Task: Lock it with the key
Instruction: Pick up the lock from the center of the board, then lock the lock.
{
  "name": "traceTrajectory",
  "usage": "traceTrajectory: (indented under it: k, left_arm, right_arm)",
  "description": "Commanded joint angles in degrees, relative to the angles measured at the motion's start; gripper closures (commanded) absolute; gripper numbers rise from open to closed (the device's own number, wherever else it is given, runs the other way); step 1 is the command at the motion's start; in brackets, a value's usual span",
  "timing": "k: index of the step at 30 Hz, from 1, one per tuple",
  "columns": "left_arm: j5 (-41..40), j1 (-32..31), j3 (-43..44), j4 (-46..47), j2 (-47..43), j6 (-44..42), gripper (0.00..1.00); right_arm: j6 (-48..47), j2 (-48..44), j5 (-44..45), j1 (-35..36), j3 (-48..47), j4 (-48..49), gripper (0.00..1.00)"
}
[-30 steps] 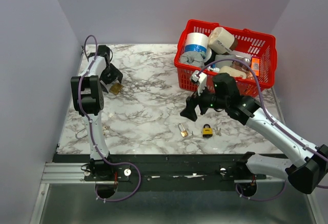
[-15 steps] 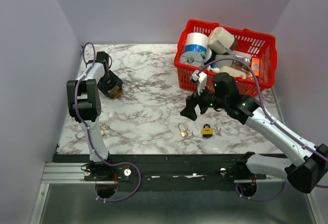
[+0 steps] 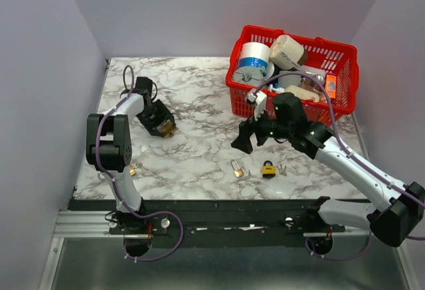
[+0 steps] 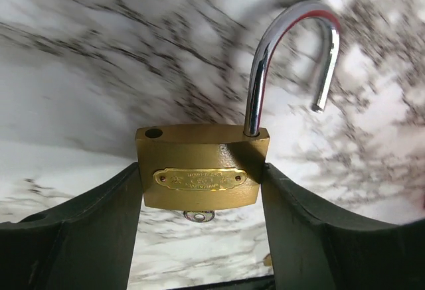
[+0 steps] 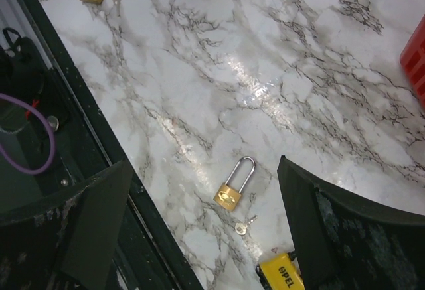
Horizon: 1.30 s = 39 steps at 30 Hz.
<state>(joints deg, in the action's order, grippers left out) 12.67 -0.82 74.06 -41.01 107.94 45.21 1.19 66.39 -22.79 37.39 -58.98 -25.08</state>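
Shifted within the last second: the left gripper [image 3: 161, 124], now nearer the middle of the tabletop [image 3: 199, 97] and away from the far left corner. Carries along the brass padlock [image 4: 199, 170], with the jaws clamped on both sides of its body. Shows, in the left wrist view, the shackle [image 4: 285, 44] swung open, with the free end well apart from the empty hole in the body, and a key [image 4: 198, 216] sticking out underneath. Means for the task, probably, bringing the lock within reach of the other arm, for pressing the shackle in and turning the key. Not yet locked.

Left arm: forearm stretched low over the tabletop, wrist pointing to the right and slightly toward the near edge. Padlock touching the marble or just above it: cannot tell.

Right gripper [image 3: 248, 139]: hardly moved, hovering over the tabletop in front of the red basket [image 3: 292, 71], jaws wide apart and holding nothing. Looks down on a small brass padlock [image 5: 234, 190] with closed shackle, a small key [image 5: 244, 226] just beside it and a yellow padlock [image 5: 282, 273] near.
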Motion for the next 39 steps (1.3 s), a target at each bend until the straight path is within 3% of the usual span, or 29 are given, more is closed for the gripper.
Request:
traceTrajectory:
  k: [1,6,12,16,27,39]
  left_arm:
    - [8.23,-2.87,2.31,3.31,-7.39,3.29,0.71]
    - [9.83,-3.66,5.13,4.45,-11.94,5.41,0.74]
    - [10.54,-3.66,2.32,6.82,-20.9,8.49,0.74]
    - [12.46,-3.49,-1.45,9.28,-26.54,12.0,0.74]
    - [15.02,-2.78,-10.34,17.19,-38.32,24.21,0.75]
    - [16.16,-2.78,-11.84,17.55,-41.41,26.77,0.76]
  right_arm:
    - [10.38,2.34,3.6,-0.3,-2.54,7.14,0.0]
    - [22.16,7.76,1.34,0.05,-5.25,22.07,0.0]
    - [27.71,16.92,8.01,3.39,-16.76,20.77,0.01]
    - [28.43,21.32,13.64,6.9,-21.08,19.9,0.01]
    - [28.16,29.49,15.93,11.65,-26.09,21.21,0.01]
    - [26.85,34.51,16.63,13.33,-28.91,24.55,0.08]
